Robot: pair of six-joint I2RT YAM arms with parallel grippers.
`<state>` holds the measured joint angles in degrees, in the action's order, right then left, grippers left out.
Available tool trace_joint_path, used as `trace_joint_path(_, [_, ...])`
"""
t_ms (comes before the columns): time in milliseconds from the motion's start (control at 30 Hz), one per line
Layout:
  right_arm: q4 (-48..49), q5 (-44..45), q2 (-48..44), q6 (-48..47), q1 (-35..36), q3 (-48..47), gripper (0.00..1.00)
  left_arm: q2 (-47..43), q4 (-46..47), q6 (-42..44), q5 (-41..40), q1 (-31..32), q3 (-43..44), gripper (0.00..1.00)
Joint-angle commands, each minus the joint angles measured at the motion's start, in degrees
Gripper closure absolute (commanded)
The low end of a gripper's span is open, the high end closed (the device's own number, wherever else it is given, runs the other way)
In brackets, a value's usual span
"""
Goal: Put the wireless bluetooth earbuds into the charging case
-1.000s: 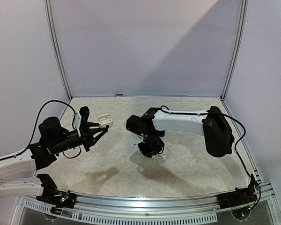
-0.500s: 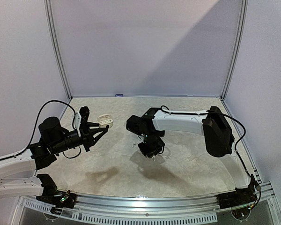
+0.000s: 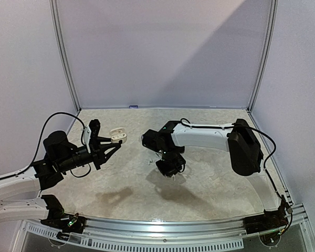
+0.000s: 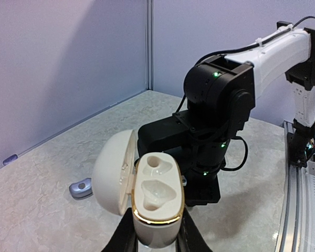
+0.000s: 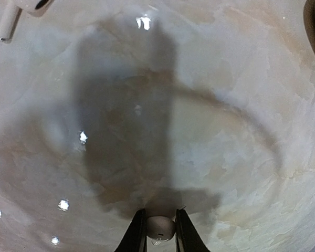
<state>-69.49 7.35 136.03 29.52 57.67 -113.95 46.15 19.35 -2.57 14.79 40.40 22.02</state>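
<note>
**Left arm up and gripping, right arm bent down low**

The left arm (image 3: 21,185) reaches forward and to the right. The left hand (image 3: 115,143) is raised off the surface (image 3: 126,184), its fingers (image 4: 127,239) clamped on a case (image 4: 156,202). The right arm (image 3: 205,134) stretches left across the middle, with its wrist bent straight down. The right hand (image 5: 158,224) sits low, its fingers narrowed on either side of a bud (image 5: 160,228); whether they touch it cannot be made out.
</note>
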Motion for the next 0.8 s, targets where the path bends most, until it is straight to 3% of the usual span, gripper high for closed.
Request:
trace_joint_path(0, [1.89,4.05,-6.06,0.99,-0.39,1.23,0.91,-0.50,0.20,0.48,-0.07,1.08,-0.41,1.00])
trace_joint_path(167, [16.10,14.98,-18.79,-4.42,3.26,4.85,0.95,-1.54,1.52,0.85,-0.32,1.08,-0.64,1.00])
trace_joint_path(300, [42.44,18.42,-30.54,-16.94,8.87,15.92,1.00,-2.36,3.75,2.40,1.76,1.08,-1.16,1.00])
trace_joint_path(433, [67.20,14.07,-37.44,-27.83,12.10,26.01,1.00,-2.31,6.41,4.96,2.20,1.16,-1.52,1.00])
trace_joint_path(567, [77.33,7.59,-36.99,-32.96,13.36,25.91,1.00,-1.87,8.80,9.85,2.01,1.17,-1.71,1.00])
trace_joint_path(767, [83.28,0.13,-34.76,-37.95,13.69,25.62,1.00,-1.99,10.09,12.79,2.73,1.17,-1.72,1.00])
